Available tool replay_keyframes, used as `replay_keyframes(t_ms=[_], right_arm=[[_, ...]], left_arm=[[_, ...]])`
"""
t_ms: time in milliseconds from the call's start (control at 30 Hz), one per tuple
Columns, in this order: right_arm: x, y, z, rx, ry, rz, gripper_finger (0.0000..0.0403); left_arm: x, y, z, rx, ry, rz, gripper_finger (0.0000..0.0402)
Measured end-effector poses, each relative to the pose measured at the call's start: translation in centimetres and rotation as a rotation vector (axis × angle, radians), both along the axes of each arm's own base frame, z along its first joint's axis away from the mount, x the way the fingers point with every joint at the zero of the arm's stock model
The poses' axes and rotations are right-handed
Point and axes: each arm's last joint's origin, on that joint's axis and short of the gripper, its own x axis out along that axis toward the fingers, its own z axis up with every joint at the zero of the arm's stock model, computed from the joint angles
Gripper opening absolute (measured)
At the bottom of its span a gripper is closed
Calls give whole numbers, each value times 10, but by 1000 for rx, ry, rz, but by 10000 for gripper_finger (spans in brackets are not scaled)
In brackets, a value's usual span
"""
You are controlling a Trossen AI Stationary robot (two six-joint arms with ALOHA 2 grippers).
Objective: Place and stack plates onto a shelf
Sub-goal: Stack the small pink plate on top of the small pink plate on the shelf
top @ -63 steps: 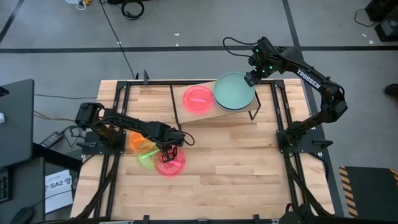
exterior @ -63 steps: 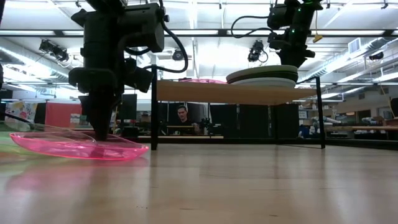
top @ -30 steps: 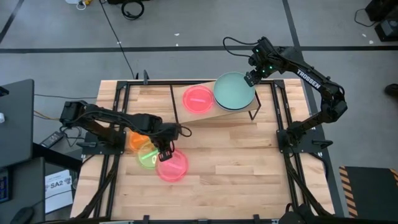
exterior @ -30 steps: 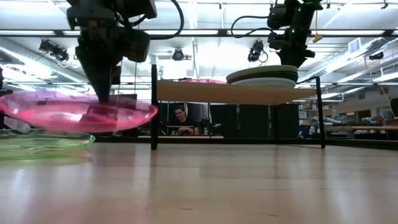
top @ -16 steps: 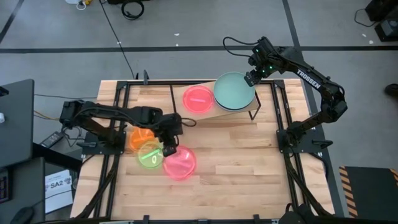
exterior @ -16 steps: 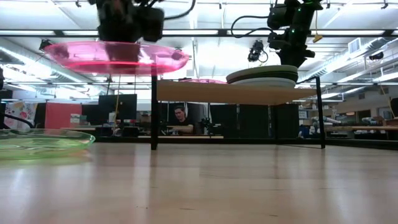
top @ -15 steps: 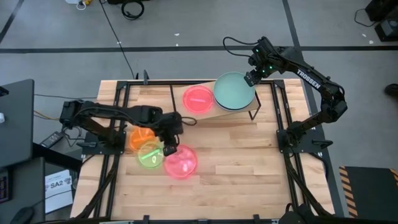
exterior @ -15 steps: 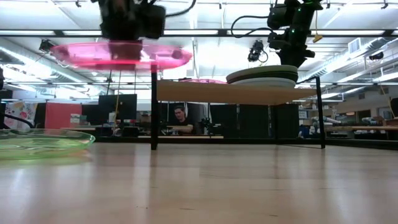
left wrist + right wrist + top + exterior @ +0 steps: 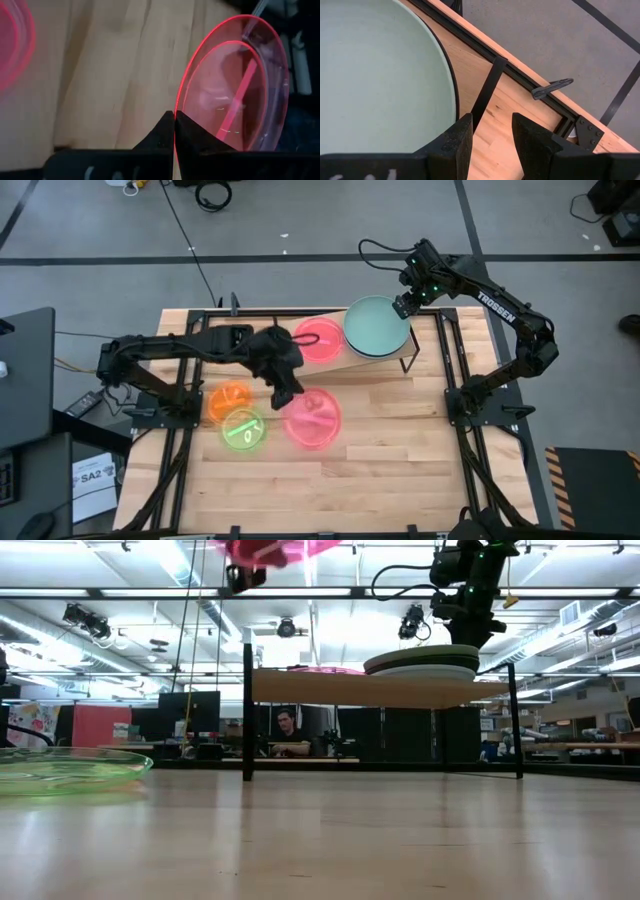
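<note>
My left gripper (image 9: 287, 392) is shut on a translucent pink plate (image 9: 312, 418) held high over the table's middle; in the low view the plate (image 9: 272, 550) shows at the top, above shelf height. The shelf (image 9: 375, 360) stands at the far side. On it lie a red plate (image 9: 320, 338) and a mint-green plate (image 9: 377, 327) that tops a stack (image 9: 425, 662). An orange plate (image 9: 230, 398) and a neon-green plate (image 9: 243, 430) lie flat on the table at the left. My right gripper (image 9: 405, 305) hangs open over the mint-green plate's far right rim, nothing between its fingers. My left gripper pinches the pink plate's rim (image 9: 179, 107) between its two shut fingers (image 9: 160, 132). The fingers slant down from the table's left and far side. The plate is lifted clear of the table and reaches away from the fingers toward the right and near edges.
Black frame rails (image 9: 455, 370) run along the tabletop's left and right sides. A black plate's rim (image 9: 451, 65) shows under the mint-green one. Bare wood (image 9: 400, 450) spreads over the near right. A person (image 9: 293, 730) sits in the room behind the table.
My left gripper has risen steeply from just above the table and moved toward the right and far edges, nearer the shelf, tipping as it went. The pink plate went with it, from just above the neon-green plate to above shelf height. My right gripper kept still.
</note>
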Motion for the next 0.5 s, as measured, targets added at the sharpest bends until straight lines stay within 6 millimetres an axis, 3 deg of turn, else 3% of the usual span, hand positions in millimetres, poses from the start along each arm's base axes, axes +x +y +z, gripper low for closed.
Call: replay_keyframes(t_ms=[233, 500], right_arm=[[0, 0, 0, 0, 0, 0, 144], [0, 0, 0, 0, 0, 0, 144]], left_arm=[[-1, 25, 27, 46, -86, 94, 7], [-9, 66, 29, 127, -90, 227, 7]])
